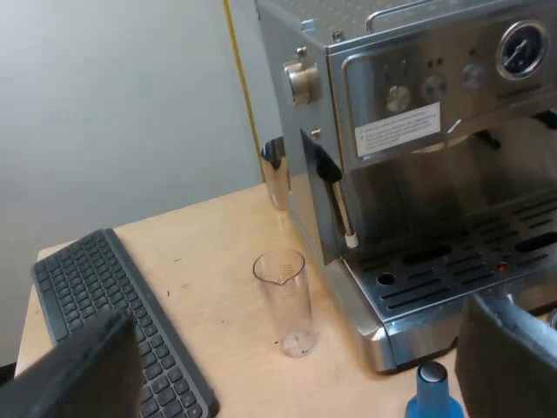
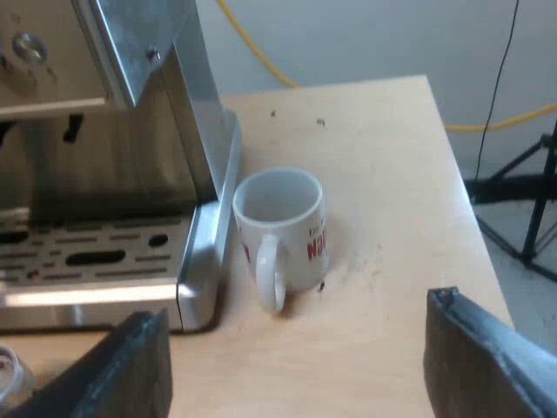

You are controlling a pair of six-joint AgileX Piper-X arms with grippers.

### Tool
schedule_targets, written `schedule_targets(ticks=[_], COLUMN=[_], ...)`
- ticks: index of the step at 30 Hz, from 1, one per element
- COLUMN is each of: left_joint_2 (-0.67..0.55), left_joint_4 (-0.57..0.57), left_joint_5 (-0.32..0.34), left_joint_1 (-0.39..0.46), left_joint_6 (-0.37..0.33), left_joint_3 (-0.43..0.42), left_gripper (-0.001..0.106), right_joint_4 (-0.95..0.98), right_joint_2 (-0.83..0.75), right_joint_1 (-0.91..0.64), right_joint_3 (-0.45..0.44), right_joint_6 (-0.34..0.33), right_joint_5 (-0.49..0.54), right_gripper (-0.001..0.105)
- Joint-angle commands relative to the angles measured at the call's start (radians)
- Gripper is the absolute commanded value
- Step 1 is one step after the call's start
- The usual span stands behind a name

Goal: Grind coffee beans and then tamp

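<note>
1. The left gripper [image 1: 294, 318] is spread wide with nothing held. The blue tamper [image 1: 431, 392] is seen close in between its fingers, nearer one of them.
2. The measuring glass [image 1: 283, 300] is stood upright just beyond, beside the espresso machine [image 1: 418, 174].
3. The right gripper [image 2: 298, 306] is gaping and empty as well, with a white mug [image 2: 280, 226] parked just ahead, next to the machine's base.

I am counting one espresso machine [image 1: 392, 192]. On it I am seeing one round gauge [image 1: 522, 48], three small knobs [image 1: 432, 86] in a row on its front, and one bigger knob [image 1: 302, 82] on its side. I am also counting one measuring glass [image 1: 285, 300], one blue tamper [image 1: 432, 396], one keyboard [image 1: 113, 305], one shiny metal jug [image 1: 275, 172] and one white mug [image 2: 280, 228].
</note>
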Motion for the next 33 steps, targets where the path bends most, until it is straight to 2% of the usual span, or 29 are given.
schedule_targets(ticks=[1,18,23,33], left_joint_2=[-0.039,-0.037,-0.037,-0.037], left_joint_4=[0.000,-0.097,-0.123,-0.124], left_joint_5=[-0.034,-0.039,-0.025,-0.015], left_joint_1=[0.001,0.001,0.001,0.001], left_joint_6=[-0.003,-0.003,-0.003,-0.003], left_joint_3=[0.022,0.335,0.362,0.362], left_gripper=[0.080,0.080,0.080,0.080], right_joint_4=[-0.017,-0.090,-0.090,-0.099], right_joint_2=[-0.047,-0.047,-0.045,-0.045], right_joint_1=[-0.004,-0.004,-0.004,-0.004], right_joint_3=[0.024,0.266,0.306,0.351], right_joint_6=[-0.017,-0.017,-0.017,-0.017], right_joint_5=[-0.019,-0.023,-0.023,-0.023], right_gripper=[0.062,0.062,0.062,0.062])
